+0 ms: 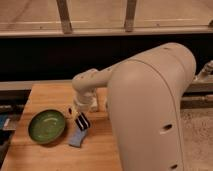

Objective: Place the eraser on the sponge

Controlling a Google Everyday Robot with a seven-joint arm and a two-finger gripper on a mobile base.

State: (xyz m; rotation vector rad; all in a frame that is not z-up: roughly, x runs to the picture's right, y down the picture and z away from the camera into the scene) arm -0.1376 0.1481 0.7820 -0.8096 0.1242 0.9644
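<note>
Gripper [80, 115] low over the light wooden tabletop [47, 95], closed on the small black rectangular eraser with the white stripe [82, 122].

My gripper hangs from my bulky white arm [145, 110], near the middle of the table and just right of the round green bowl [46, 126]. The eraser is held tilted at its lower end, with the bottom edge right at the upper edge of the small flat light-blue sponge [77, 138] — whether the two touch I cannot tell. The sponge lies flat on the wood just beside the bowl's right rim, directly below the eraser.
</note>
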